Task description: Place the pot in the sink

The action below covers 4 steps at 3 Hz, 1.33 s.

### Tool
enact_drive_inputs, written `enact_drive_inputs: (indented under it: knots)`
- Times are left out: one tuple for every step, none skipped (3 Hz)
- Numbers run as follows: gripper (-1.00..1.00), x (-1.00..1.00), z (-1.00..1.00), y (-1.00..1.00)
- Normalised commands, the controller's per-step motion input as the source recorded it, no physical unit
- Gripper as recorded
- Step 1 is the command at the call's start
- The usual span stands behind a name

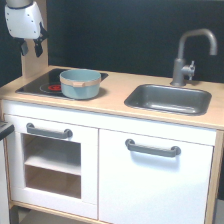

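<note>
Pot (80,83) rests on the stovetop (42,83) near the counter's left edge; gripper (31,48) hovers above, fingers apart (empty); sink (168,99) is unoccupied.

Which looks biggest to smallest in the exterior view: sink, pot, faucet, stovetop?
1. sink, widest footprint.
2. stovetop, partly covered by the pot, so its full extent is unsure; it may match the sink.
3. pot.
4. faucet, tall but thin; against the pot this is a close call.
</note>
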Motion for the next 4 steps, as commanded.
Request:
enact_drive_inputs:
  knots:
    - [1.0, 1.0, -1.0, -0.87]
    - [0.48, 0.99, -1.0, -0.36]
    - [1.0, 0.34, -1.0, -0.04]
    - [1.0, 0.64, -1.0, -0.15]
